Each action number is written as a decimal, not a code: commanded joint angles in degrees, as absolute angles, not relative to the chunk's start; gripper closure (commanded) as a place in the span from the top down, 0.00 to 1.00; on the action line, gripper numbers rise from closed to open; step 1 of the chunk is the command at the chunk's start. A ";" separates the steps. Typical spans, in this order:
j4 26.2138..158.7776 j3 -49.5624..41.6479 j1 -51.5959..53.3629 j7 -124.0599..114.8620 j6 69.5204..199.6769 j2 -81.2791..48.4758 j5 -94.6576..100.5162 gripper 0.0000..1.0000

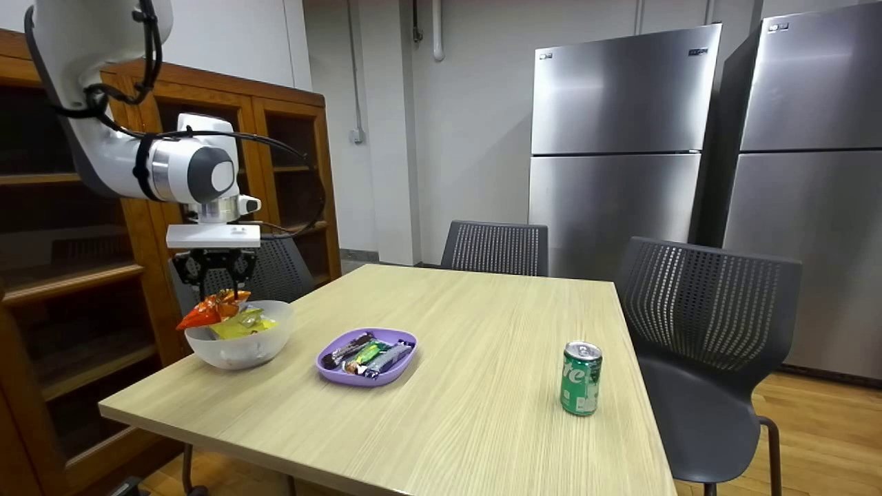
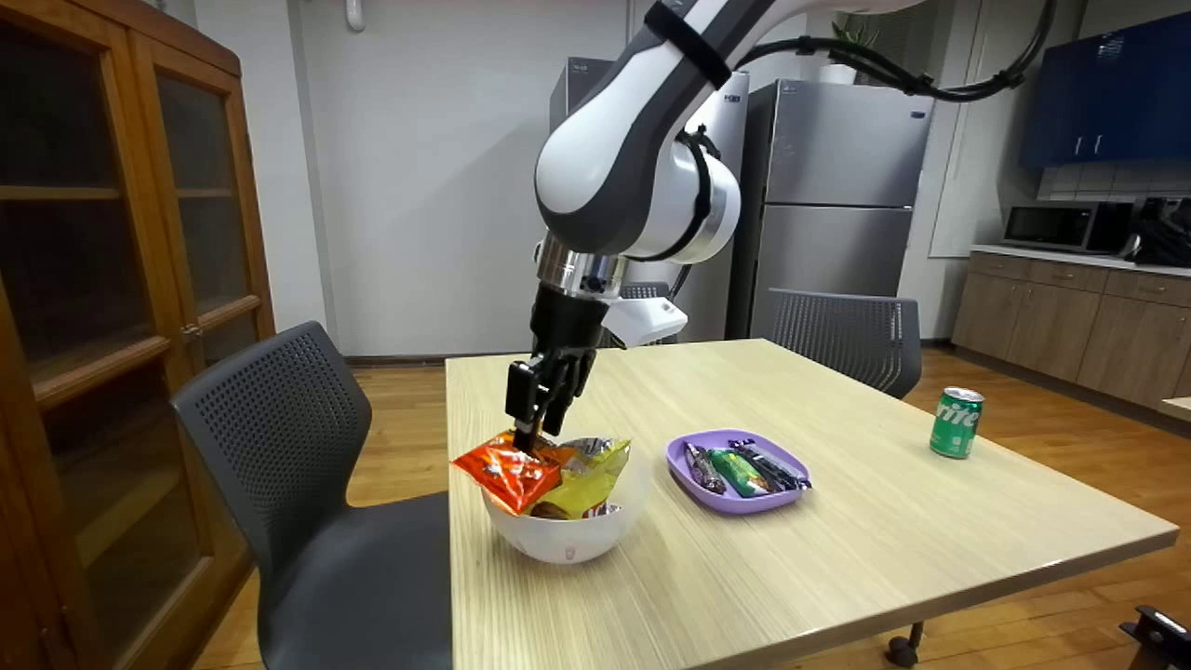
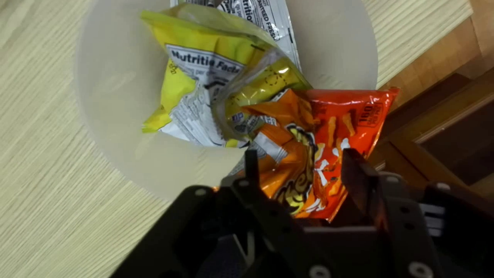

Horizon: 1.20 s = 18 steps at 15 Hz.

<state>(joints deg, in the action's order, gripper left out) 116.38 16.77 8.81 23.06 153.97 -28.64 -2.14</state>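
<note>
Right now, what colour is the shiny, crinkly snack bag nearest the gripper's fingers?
The shiny snack bag is mostly orange and red, best seen in the wrist view.

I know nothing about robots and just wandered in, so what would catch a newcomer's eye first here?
Probably the big white and dark-grey robot arm, hanging down over a pale wood-grain table in both exterior views. Its black end effector stands open at a shiny orange-red snack bag, which juts past the rim of a round translucent white plastic bowl. Across the table, a green metal can stands upright.
</note>
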 commanded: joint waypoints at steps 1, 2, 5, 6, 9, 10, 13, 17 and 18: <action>118.88 18.93 6.52 24.20 154.16 -25.29 -2.74 0.91; 119.13 19.14 6.22 24.23 154.21 -24.90 -2.91 0.99; 120.78 19.75 5.14 24.58 154.56 -22.86 -3.87 1.00; 121.51 19.92 4.77 24.59 154.63 -22.09 -4.28 1.00; 123.89 18.51 4.88 22.32 154.28 -19.35 -4.13 1.00; 124.58 18.10 4.82 21.71 154.18 -18.55 -4.14 1.00; 127.05 17.71 3.44 21.61 154.69 -15.97 -6.24 1.00; 130.12 15.53 2.62 20.06 154.41 -12.94 -8.82 1.00; 130.90 14.55 2.58 18.75 154.19 -12.20 -9.24 1.00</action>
